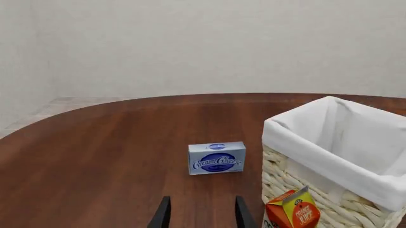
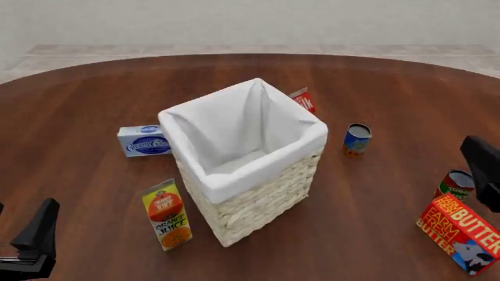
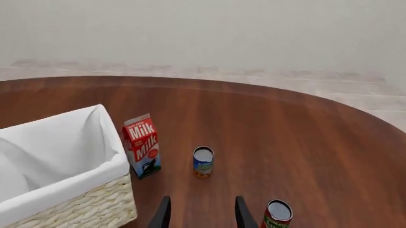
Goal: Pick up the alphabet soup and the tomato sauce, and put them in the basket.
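Two hands: left hand and right hand both spread wide, holding nothing.
Basket: mid-surface.
Alphabet soup: right of basket, open room around.
Tomato sauce: near right edge, touching butter box.
Milk carton: behind basket.

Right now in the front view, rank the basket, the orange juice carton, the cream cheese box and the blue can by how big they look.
1. basket, by far the largest.
2. orange juice carton.
3. cream cheese box.
4. alphabet soup, smallest.
The carton stands nearer the camera than the box, so that gap is partly nearness.
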### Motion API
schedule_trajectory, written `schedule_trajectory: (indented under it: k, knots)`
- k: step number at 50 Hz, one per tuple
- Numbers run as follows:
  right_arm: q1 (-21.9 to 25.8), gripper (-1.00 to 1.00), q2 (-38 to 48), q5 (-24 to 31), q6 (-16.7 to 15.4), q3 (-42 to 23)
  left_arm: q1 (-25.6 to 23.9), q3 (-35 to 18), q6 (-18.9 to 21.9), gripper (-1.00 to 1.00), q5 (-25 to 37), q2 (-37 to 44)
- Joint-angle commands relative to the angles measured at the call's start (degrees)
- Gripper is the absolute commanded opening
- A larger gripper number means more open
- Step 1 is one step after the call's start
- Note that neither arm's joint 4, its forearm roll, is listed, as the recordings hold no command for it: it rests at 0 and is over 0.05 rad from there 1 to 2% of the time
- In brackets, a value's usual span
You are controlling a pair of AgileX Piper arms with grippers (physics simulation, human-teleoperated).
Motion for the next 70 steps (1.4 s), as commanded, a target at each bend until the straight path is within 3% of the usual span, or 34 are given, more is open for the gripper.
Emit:
schedule_trajectory:
  k: [1, 10, 12, 15, 17, 21, 27, 31, 38, 43, 51, 55, 57, 70]
  knots:
    - [-0.42, 1.00, 8.12, 3.92, 3.28, -6.07, 0.00, 0.00, 0.00, 1.00, 0.00, 0.00]
    - [-3.16, 1.00, 11.99, 6.15, -1.35, -9.22, 0.00, 0.00, 0.00, 1.00, 0.00, 0.00]
    - [-3.09, 1.00, 13.74, 7.18, 0.82, -10.33, 0.00, 0.00, 0.00, 1.00, 0.00, 0.00]
    - [-3.92, 1.00, 14.98, 8.21, -2.84, -11.75, 0.00, 0.00, 0.00, 1.00, 0.00, 0.00]
    - [-3.03, 1.00, 16.89, 9.95, -0.05, -13.41, 0.00, 0.00, 0.00, 1.00, 0.00, 0.00]
    - [-5.25, 1.00, 17.66, 11.55, -5.72, -15.77, 0.00, 0.00, 0.00, 1.00, 0.00, 0.00]
    - [-6.04, 1.00, 20.13, 14.71, -5.22, -18.43, 0.00, 0.00, 0.00, 1.00, 0.00, 0.00]
    - [-7.82, 1.00, 21.25, 16.15, -8.40, -19.10, 0.00, 0.00, 0.00, 1.00, 0.00, 0.00]
    - [-11.19, 1.00, 24.38, 20.29, -8.38, -23.26, 0.00, 0.00, 0.00, 1.00, 0.00, 0.00]
    - [-12.10, 1.00, 25.86, 21.96, -6.14, -23.12, 0.00, 0.00, 0.00, 1.00, 0.00, 0.00]
    - [-15.20, 1.00, 27.63, 23.91, -5.48, -24.30, 0.00, 0.00, 0.00, 1.00, 0.00, 0.00]
    - [-16.12, 1.00, 28.64, 25.89, -2.95, -25.94, 0.00, 0.00, 0.00, 1.00, 0.00, 0.00]
    - [-17.39, 1.00, 28.71, 26.07, -4.63, -26.17, 0.00, 0.00, 0.00, 1.00, 0.00, 0.00]
    - [-21.90, 1.00, 31.56, 26.71, -5.07, -25.77, 0.00, 0.00, 0.00, 1.00, 0.00, 0.00]
